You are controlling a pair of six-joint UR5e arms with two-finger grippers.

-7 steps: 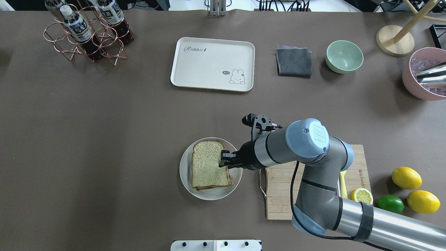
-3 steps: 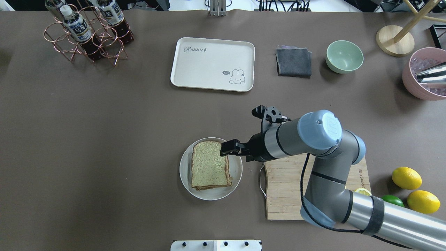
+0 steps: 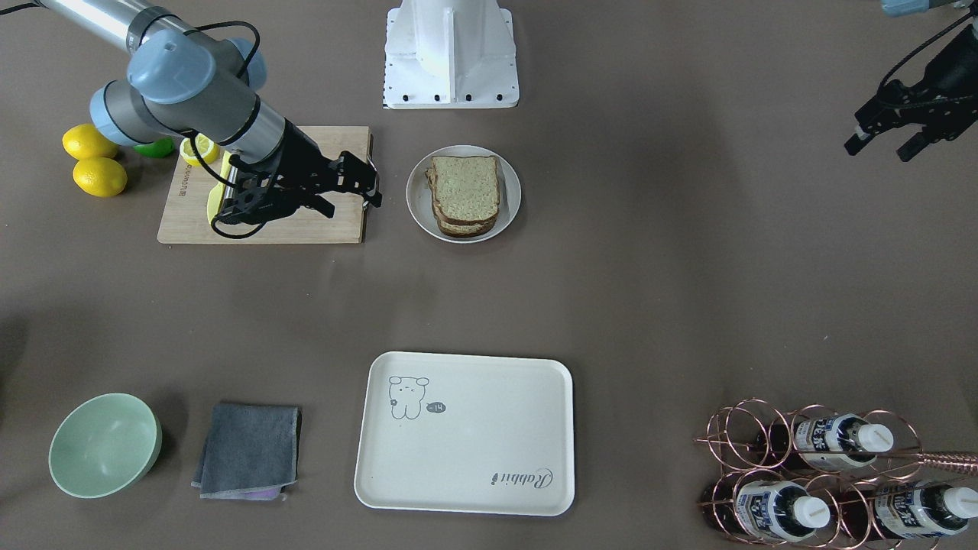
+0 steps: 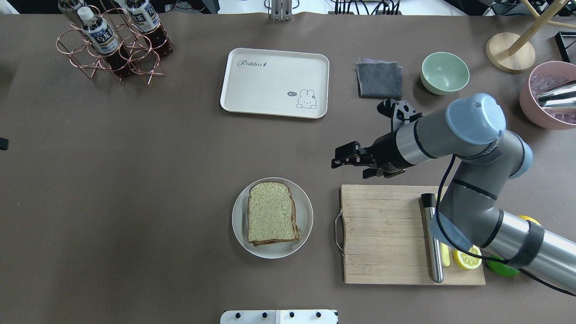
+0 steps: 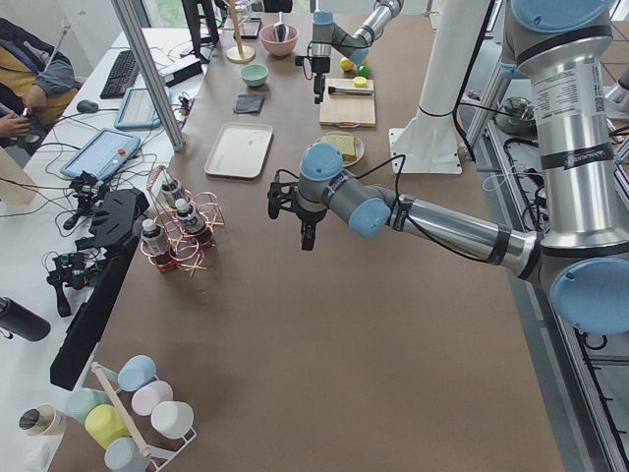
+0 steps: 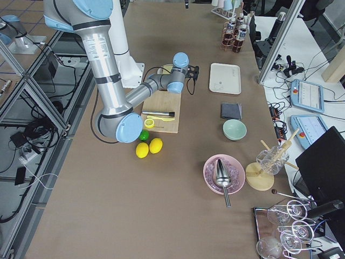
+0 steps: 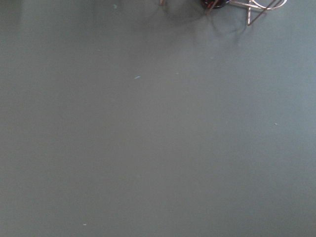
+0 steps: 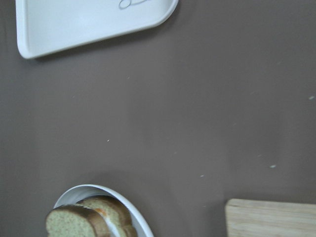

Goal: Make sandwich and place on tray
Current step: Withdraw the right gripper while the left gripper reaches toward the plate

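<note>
One camera sits behind me, over my shoulders, looking forward and down on the worktop [image 4: 135, 180]; my right arm [image 4: 450, 130] enters from its right. Another faces me from across the worktop, steeply down, my base [image 3: 451, 53] at its top, so the tray [image 4: 274, 83], plate [image 4: 308, 216] and cutting board [image 4: 382, 234] appear mirrored. Two high, distant cameras look along the worktop from its ends: my left arm [image 5: 432, 221] is large in the left one, my right arm in the other. My left wrist camera looks closely at bare worktop, with the bottle rack [image 7: 256, 5] at the top edge. My right wrist camera shares a tray corner, the sandwich [image 8: 84, 219] and a board corner with the overhead view.
</note>
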